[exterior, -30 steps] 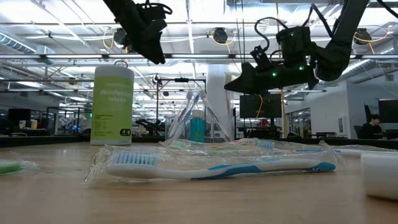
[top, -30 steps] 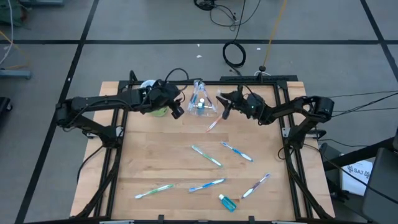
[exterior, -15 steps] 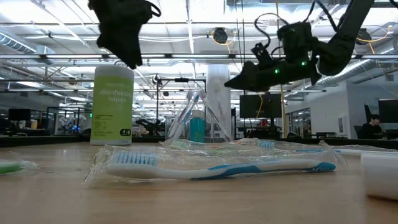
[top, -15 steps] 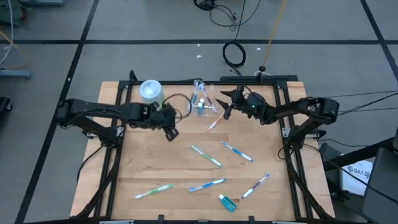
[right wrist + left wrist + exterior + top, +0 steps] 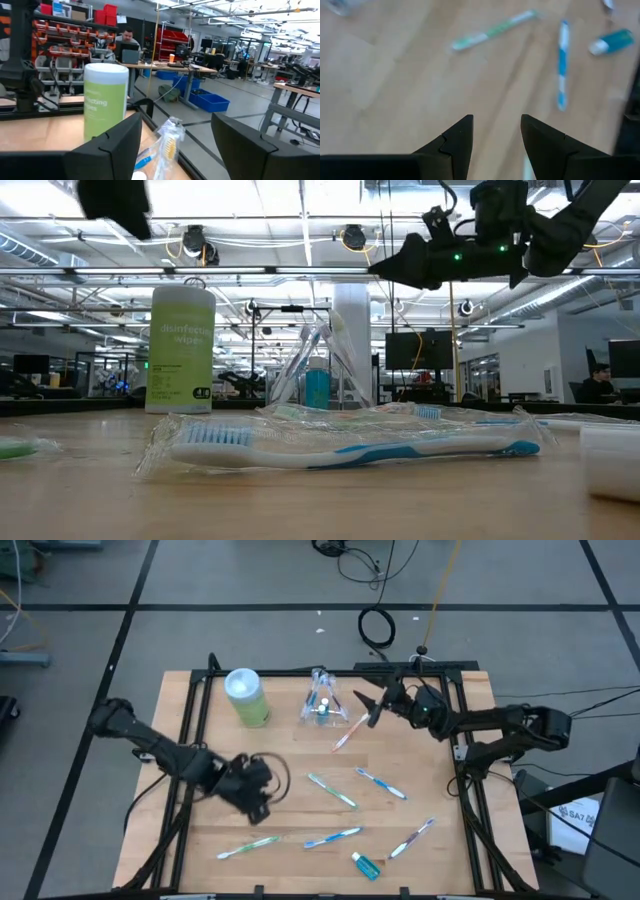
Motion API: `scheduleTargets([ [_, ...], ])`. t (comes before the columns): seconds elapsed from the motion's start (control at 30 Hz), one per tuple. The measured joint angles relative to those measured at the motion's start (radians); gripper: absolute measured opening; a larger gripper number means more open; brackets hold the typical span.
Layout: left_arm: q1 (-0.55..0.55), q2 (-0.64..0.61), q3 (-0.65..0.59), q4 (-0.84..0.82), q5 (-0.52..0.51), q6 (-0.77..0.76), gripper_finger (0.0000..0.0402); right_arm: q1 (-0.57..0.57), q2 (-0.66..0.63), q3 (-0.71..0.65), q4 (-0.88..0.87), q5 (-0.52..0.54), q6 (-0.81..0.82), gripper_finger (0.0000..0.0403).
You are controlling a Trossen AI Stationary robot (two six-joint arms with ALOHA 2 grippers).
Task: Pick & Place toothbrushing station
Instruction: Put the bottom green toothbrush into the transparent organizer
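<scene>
Grey floor marked with dark lines surrounded the wooden table (image 5: 250, 790), and in the low view a bright workshop with ceiling lights and monitors lay behind it. One green canister (image 5: 246, 698) with a pale lid stood near the far edge, left of one clear cup (image 5: 322, 700) that held toothbrushes and a blue tube. A pinkish toothbrush (image 5: 344, 736) lay just beside the cup. Five more brushes lay loose on the wood: a green one (image 5: 332, 790), a blue one (image 5: 381, 783), a second green one (image 5: 248, 846), a second blue one (image 5: 332, 837) and a pale one (image 5: 413, 838). One blue tube (image 5: 365, 865) lay near the front edge. I counted one tube in the cup; others could not be made out. At the left middle hovered the left gripper (image 5: 256, 796), jaws parted and empty, while the right gripper (image 5: 370, 705) hung beside the cup, jaws apart and empty
</scene>
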Motion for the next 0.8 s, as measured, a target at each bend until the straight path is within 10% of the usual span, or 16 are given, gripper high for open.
scheduleTargets([
  [0.27, -0.202, 0.065, 0.000, -0.002, 0.025, -0.184, 0.0170, 0.041, -0.006, 0.000, -0.001, 0.000, 0.030, 0.0232],
  [0.8, -0.313, 0.493, -0.001, -0.047, 0.511, -0.018, 0.0170, 0.131, -0.006, 0.000, -0.072, 0.000, 0.097, 0.0224],
])
